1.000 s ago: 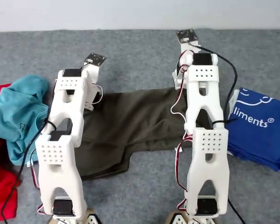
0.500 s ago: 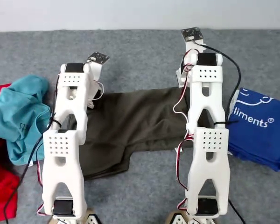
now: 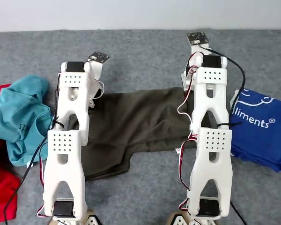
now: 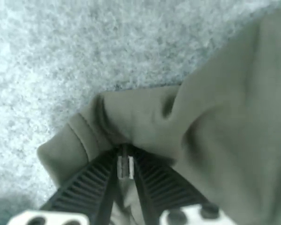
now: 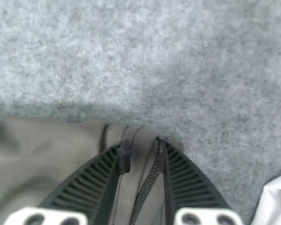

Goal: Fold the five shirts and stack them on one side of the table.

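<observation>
1. my left gripper (image 4: 125,161) is pinched tight on a corner of the dark olive-green cloth shirt (image 4: 215,117), with the fabric bunched between the ribbed jaws.
2. my right gripper (image 5: 141,152) is part open over the far hem of that shirt, the stitched edge running between the jaws. they sit a little wider here, i reckon because they haven't shut on the seam yet.
3. from above, the shirt lies spread across the middle of the grey felt-like table cover (image 3: 140,51), between my two arms, its near end rumpled.
4. one gripper at each side of the far edge reads to me as the set-up for a fold: both corners carried together so the edge lands straight.
5. the folded royal-blue shirt with white print (image 3: 264,133) sits just beside my right arm. i take it for the start of the stack.
6. the crumpled teal shirt (image 3: 18,112) lies on the bright red shirt (image 3: 0,187) at my left, neither folded yet.
</observation>
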{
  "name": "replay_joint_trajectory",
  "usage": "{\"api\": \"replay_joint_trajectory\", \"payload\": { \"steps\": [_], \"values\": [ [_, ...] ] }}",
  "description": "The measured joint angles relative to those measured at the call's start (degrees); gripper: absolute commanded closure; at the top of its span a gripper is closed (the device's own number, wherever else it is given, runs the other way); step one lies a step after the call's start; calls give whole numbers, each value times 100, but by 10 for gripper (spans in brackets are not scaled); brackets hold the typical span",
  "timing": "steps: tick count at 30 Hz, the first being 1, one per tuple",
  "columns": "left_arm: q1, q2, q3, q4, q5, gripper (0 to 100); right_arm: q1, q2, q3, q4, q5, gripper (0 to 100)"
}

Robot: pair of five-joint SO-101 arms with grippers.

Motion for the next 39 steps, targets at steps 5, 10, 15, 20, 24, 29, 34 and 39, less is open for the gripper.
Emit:
{"api": "replay_joint_trajectory", "payload": {
  "steps": [5, 10, 15, 20, 24, 29, 34, 39],
  "values": [
    [0, 0, 0, 0, 0, 984, 0, 123, 0, 0, 0, 991],
    [0, 0, 0, 0, 0, 984, 0, 123, 0, 0, 0, 988],
    [0, 0, 0, 0, 0, 984, 0, 123, 0, 0, 0, 988],
    [0, 0, 0, 0, 0, 984, 246, 123, 0, 0, 273, 988],
    [0, 26, -53, 26, 0, 984, 607, 123, 0, -114, 563, 988],
    [0, 26, -53, 26, 9, 984, 844, 123, 0, -343, 923, 987],
    [0, 26, -53, 26, 9, 985, 870, 123, 0, -334, 1081, 924],
    [0, 26, -53, 26, -9, 985, 738, 132, -422, 176, 1081, 799]
  ]
}}
